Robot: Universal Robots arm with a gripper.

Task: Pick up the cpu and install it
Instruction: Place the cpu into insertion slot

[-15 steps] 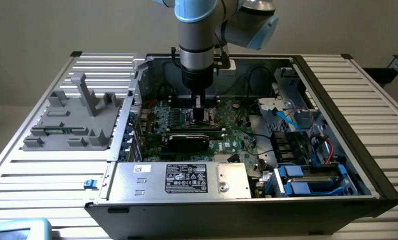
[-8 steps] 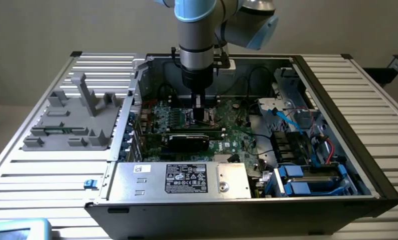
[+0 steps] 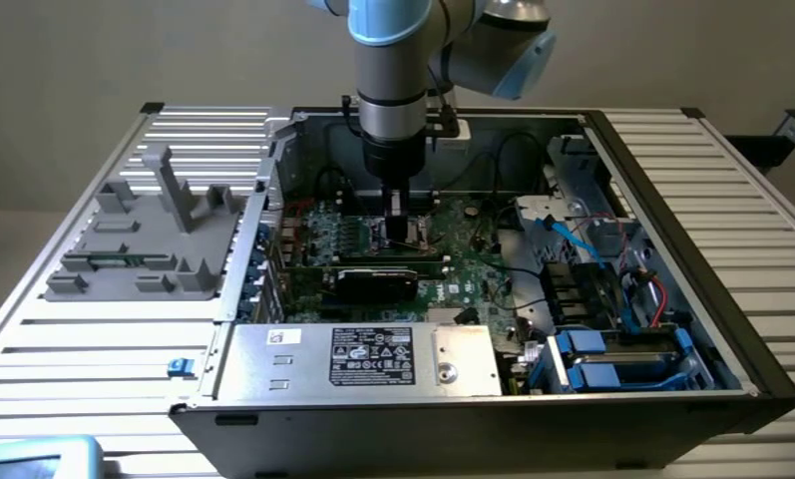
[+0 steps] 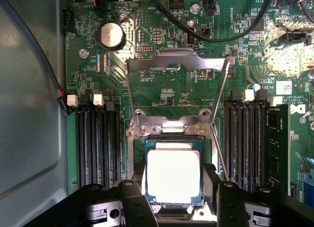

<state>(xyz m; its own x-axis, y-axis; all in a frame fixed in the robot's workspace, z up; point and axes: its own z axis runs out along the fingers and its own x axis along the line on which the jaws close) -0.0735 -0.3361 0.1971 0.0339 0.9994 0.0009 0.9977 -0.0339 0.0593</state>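
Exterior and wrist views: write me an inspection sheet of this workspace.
Surface: slatted table carrying an open computer case, motherboard inside.
Job's things: cpu over the socket, load frame hinged up.
Clutter: grey plastic fixture on the table, at the exterior view's left.
Claw: down inside the case, closed on the cpu's two sides.
Cables: black cables looping over the board; blue cables by the drive bays.
Surroundings: plain wall behind.

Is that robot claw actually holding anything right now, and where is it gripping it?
It seems so: the claw grips the silver square chip by its two opposite side edges, low over the circuit board.
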